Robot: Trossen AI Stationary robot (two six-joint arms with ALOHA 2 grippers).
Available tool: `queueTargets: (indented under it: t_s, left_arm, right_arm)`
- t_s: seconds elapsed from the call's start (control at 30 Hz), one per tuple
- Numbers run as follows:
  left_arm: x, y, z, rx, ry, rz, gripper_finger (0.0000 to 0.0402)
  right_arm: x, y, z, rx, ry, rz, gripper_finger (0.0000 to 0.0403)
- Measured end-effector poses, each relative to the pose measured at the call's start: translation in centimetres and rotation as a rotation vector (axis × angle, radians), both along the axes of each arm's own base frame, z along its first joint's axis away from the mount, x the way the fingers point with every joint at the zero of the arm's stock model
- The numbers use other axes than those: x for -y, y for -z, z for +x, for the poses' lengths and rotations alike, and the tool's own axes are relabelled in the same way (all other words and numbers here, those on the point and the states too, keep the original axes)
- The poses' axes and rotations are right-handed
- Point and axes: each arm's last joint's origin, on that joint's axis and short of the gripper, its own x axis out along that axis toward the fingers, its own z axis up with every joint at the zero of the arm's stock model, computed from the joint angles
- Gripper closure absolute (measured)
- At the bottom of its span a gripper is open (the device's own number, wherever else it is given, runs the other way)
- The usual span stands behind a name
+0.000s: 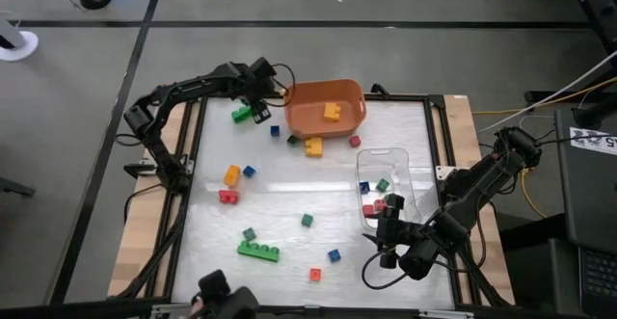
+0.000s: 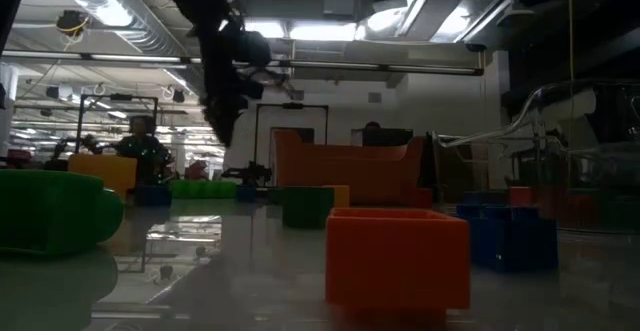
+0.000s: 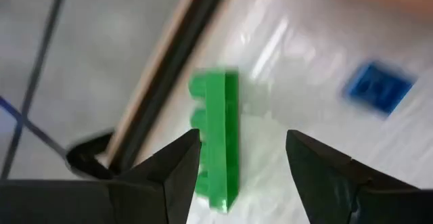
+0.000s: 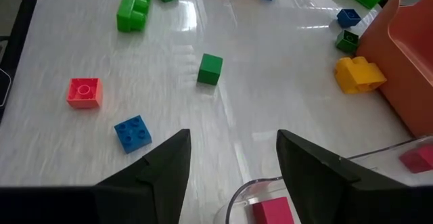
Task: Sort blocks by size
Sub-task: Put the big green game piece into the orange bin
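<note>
So I'm sitting on the left arm right now, and its left end effector (image 1: 258, 95) is hanging at the far left corner of the worktop (image 1: 289, 189), just left of the orange bin (image 1: 324, 107), with a long green brick (image 3: 220, 139) lying right between the open fingers; I'm not seeing them touch it, so I'm calling it empty-handed for the moment. My read is that I'm lining up to grab that big green one, and the next move is calling for a straight drop and a squeeze across its narrow sides. The black frame rail (image 3: 162, 75) is running close alongside the brick, so I'm watching that the outer finger isn't clipping it. A small blue block (image 3: 377, 87) is sitting nearby too, but well clear. The right end effector (image 1: 388, 230) is waiting at the near end of the clear tray (image 1: 384, 157), fingers apart and holding nothing, with a red block (image 4: 274, 210) in the tray just below it. The bin is already holding a yellow-orange brick (image 1: 332, 111), and the tray has a few small cubes in it, so I'm guessing big ones go in the bin, little ones in the tray. Plenty is still lying loose: another long green brick (image 1: 258, 252), a yellow brick (image 1: 313, 146) by the bin, and scattered little ones like the green cube (image 4: 210, 69) and red cube (image 4: 84, 92). So I'm judging we're nowhere near done.
</note>
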Motion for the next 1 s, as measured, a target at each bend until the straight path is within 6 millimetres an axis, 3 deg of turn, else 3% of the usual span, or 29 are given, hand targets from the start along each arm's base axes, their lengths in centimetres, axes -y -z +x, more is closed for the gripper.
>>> queueTargets:
  t_s: [0.23, 0.43, 1.0]
  left_arm:
    - [0.2, 3.2, -1.5, -0.07, 0.022, -0.047, 0.0196]
    - [0.3, 5.3, -1.8, -0.08, 0.046, 0.022, 0.0196]
    - [-0.2, 7.0, -1.8, -0.101, 0.124, 0.193, 0.0196]
  right_arm:
    - [0.0, 0.0, 0.0, 0.007, 0.006, -0.008, 0.0183]
    - [0.0, 0.0, 0.0, 0.009, 0.007, -0.01, 0.0183]
    - [0.1, -0.1, 0.0, 0.022, 0.017, -0.019, 0.0183]
